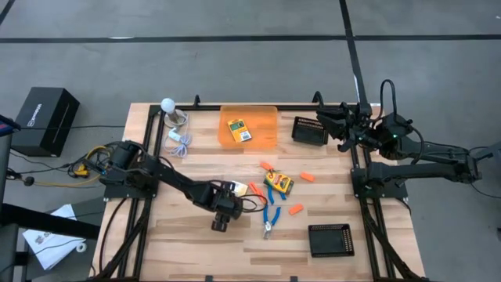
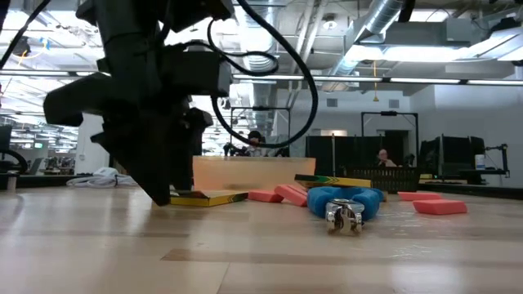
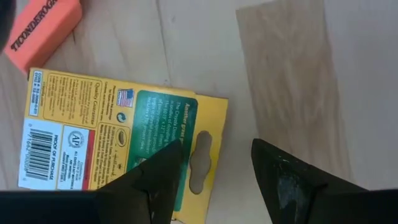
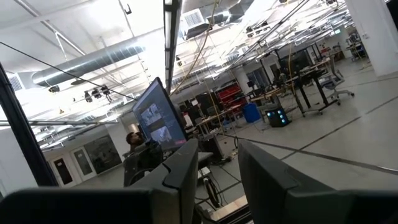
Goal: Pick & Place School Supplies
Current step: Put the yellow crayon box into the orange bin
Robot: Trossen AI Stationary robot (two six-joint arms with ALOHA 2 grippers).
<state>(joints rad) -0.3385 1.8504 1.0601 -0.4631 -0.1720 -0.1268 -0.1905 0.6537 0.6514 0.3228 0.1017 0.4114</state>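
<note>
Overhead, we note the left gripper [image 1: 221, 222] mid-table, the right gripper [image 1: 333, 124] parked far right, part-open, empty. Wrist-level, we read "PROOF OF PURCHASE" on the crayon box [image 3: 112, 137], "TICONDEROGA" on the orange eraser [image 3: 43, 31]; fingers [image 3: 283, 180] spread, straddling the box edge.

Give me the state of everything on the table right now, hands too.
Left hand: open, low over a crayon box, one finger over its edge.
Right hand: raised at the table's far right edge, holding nothing.
Bin: upright, one box inside.
Pliers: flat, untouched.
Second box: flat.
</note>
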